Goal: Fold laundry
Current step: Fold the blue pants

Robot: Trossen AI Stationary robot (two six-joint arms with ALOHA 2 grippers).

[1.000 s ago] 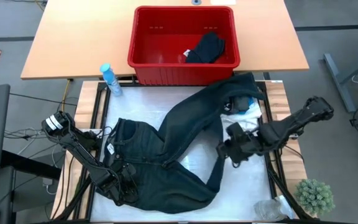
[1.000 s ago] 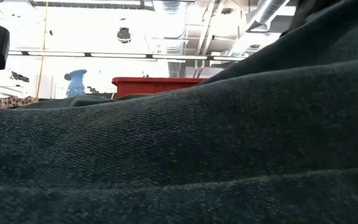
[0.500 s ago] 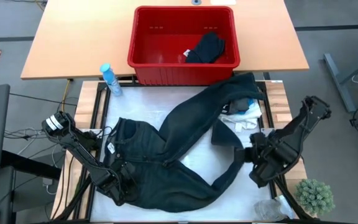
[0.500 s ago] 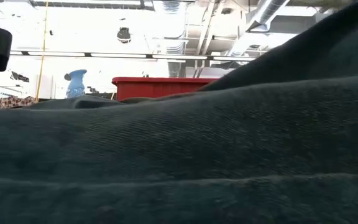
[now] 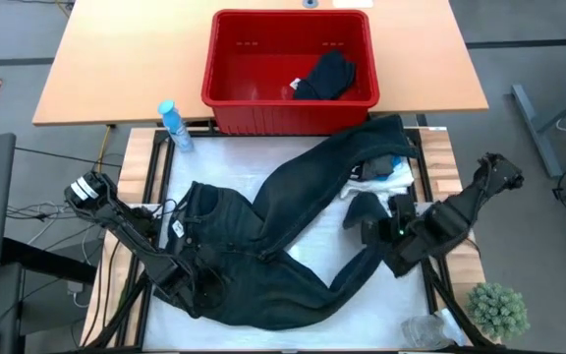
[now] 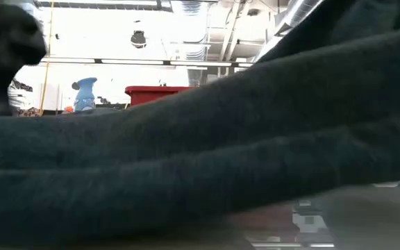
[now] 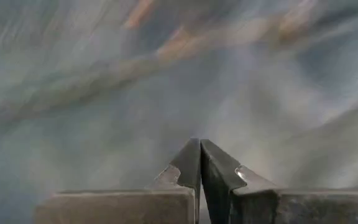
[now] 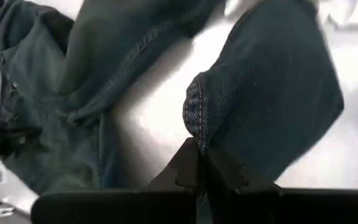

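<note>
Right now the right tool is pinching the hem of one leg of the trousers, its fingers nearly together on the stitched edge, as the right wrist view shows. It is hanging over the right side of the worktop, just beside the small heap of white and teal garments. The left tool is moving quickly, fully closed, at the waist end of the trousers, near the front left corner; its wrist view shows the two fingertips pressed together against blurred cloth, so it seems to be gripping the waistband, though I cannot tell that for certain.

The trousers are lying spread across the worktop, one leg running up toward the red basket, the other curving along the front edge to the right tool. A dark garment is lying inside the basket, and a blue bottle is standing beside it.

To do this step well, the right tool should be keeping the hem taut while carrying it, lifting only enough to clear the cloth below, so the leg is laying flat on its twin without bunching. The left tool should be anchoring the waist so the whole piece is not sliding. The grip on the hem looks thin, so a slow pull seems wise.
</note>
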